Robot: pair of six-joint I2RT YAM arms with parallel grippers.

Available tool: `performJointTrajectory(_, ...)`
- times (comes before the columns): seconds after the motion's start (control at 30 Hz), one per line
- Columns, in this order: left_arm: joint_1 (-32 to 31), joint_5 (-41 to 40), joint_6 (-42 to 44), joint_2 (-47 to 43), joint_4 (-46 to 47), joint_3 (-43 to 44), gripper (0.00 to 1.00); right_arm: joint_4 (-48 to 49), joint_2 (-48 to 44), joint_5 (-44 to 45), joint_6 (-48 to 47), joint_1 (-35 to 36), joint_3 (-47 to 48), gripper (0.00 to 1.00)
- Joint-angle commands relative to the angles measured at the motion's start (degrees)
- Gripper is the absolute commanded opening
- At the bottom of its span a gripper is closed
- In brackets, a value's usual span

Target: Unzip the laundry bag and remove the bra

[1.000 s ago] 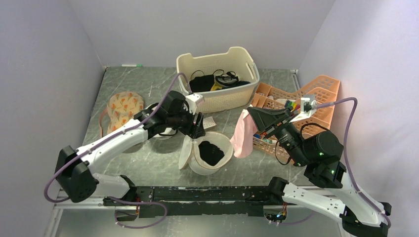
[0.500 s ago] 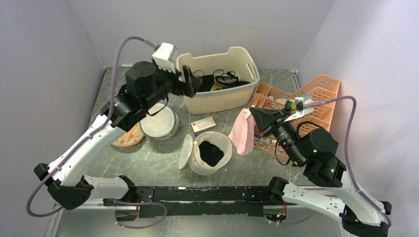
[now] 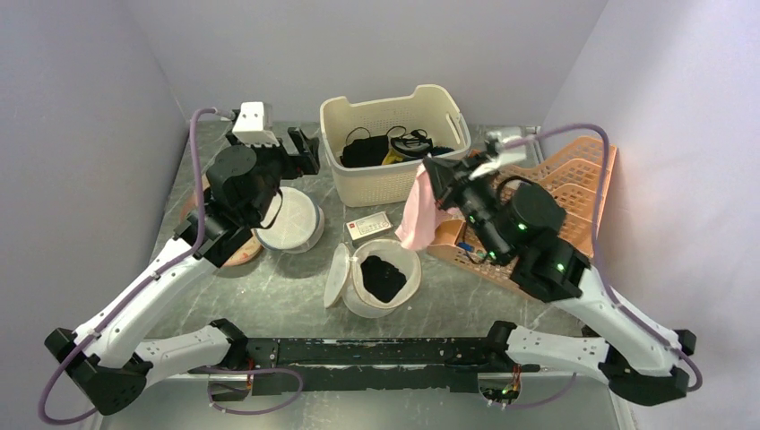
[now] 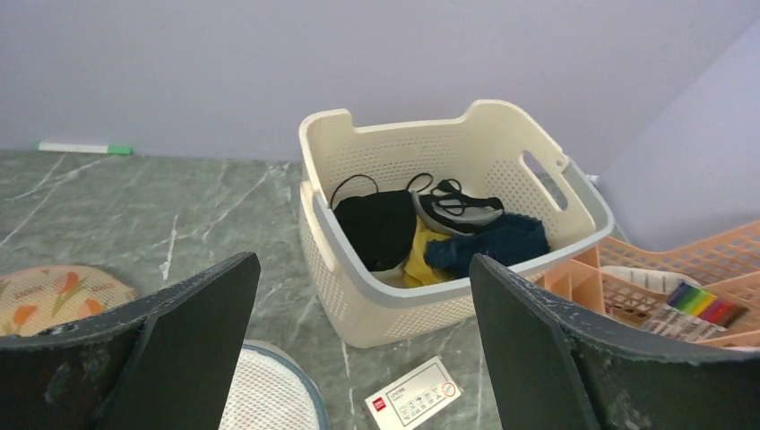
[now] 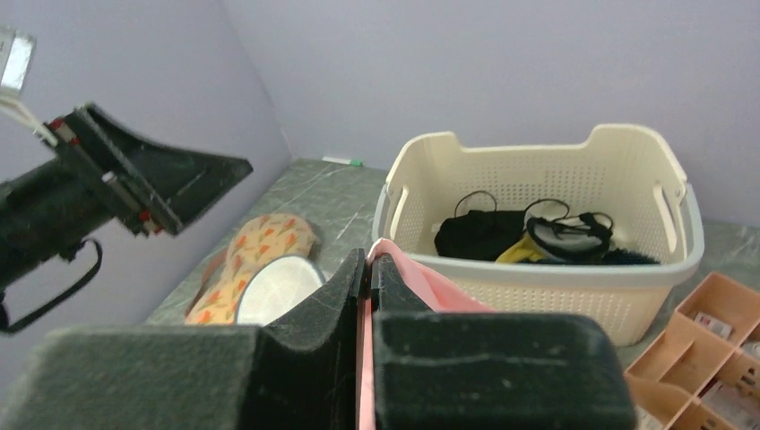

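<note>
Bright, even light, soft shadows; near fingers [image 5: 314, 358] blurred.

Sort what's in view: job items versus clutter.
Job: laundry bag, pink garment pinched in the right fingers, cream basket of clothes.
Clutter: orange crate, plain white mesh bag, card, patterned pouch.

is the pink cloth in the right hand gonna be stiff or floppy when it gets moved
Probably floppy: the pink garment hangs in a limp drape below the right hand. Likely light, since a thin pinch at one edge carries all of it. Its free lower end may swing or snag on the cream basket near it.
</note>
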Motion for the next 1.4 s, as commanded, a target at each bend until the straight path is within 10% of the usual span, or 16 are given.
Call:
performJointTrajectory(0.0,0.4,-5.5,1.2,0.6,4.1,-0.4,0.99,5.8,8.5,4.3,-7.3,0.1,6.6,0.0)
performJointTrajectory(0.23,0.4,-5.9,1.2,3.1,1.2,2.0,0.99,17.3,20.3,4.7,-17.5,-4.2,13.1,0.0)
performJointTrajectory(0.8,0.5,-11.2,4.9,-0.2,3.9,0.2,0.99,11.0,37.3,-15.7,-11.6,-32.3,30.0,0.0)
performJointTrajectory(1.37,1.0,-11.0,5.2,-0.7,4.0,0.2,0.99,7.8,62.8,-16.3,-19.4,-36.3,44.1,0.0)
